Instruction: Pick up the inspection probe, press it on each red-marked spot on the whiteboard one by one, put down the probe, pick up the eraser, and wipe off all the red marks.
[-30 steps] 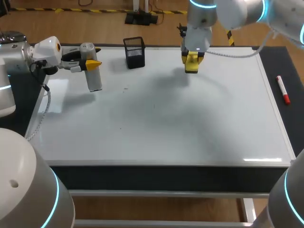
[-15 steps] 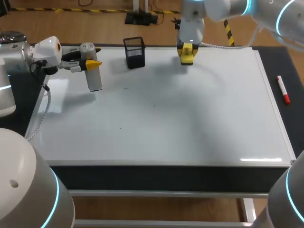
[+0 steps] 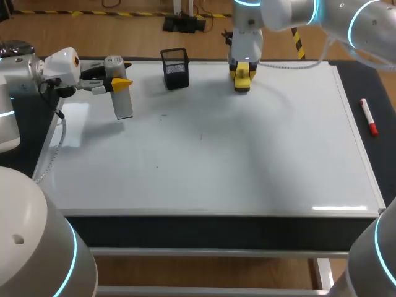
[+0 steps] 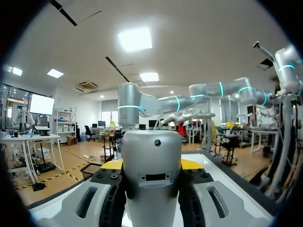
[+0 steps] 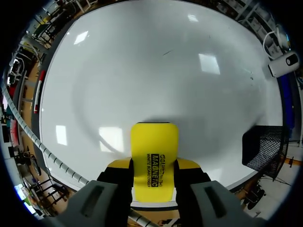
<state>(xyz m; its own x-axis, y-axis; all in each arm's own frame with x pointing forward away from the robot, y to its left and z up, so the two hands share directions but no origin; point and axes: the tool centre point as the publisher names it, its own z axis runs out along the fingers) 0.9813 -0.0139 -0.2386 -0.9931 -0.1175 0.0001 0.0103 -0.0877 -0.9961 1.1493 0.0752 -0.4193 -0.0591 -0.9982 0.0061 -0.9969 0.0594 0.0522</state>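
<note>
Since containers come first: the only one here is the black mesh pen cup [image 3: 175, 68], standing upright on the whiteboard [image 3: 247, 161] near its far edge. I honestly can't tell from either the head view or the right wrist view what's inside it. The probe [image 3: 121, 98] is a pale silver-grey cylinder with a rounded top, roughly upright. My left gripper [image 3: 116, 80] is clamped on it from both sides over the board's far left corner. In the left wrist view its smooth body fills the gap between the fingers and shows a small dark hole and a slot. I can't say whether its lower end touches the board. My right gripper [image 3: 242, 71] pinches the eraser [image 3: 242, 80], a bright yellow block with black print. It's near the far edge, a bit to the cup's right in the head view. A red marker [image 3: 368, 117] lies on the dark table [image 3: 383, 161], just beside the board's right edge.
</note>
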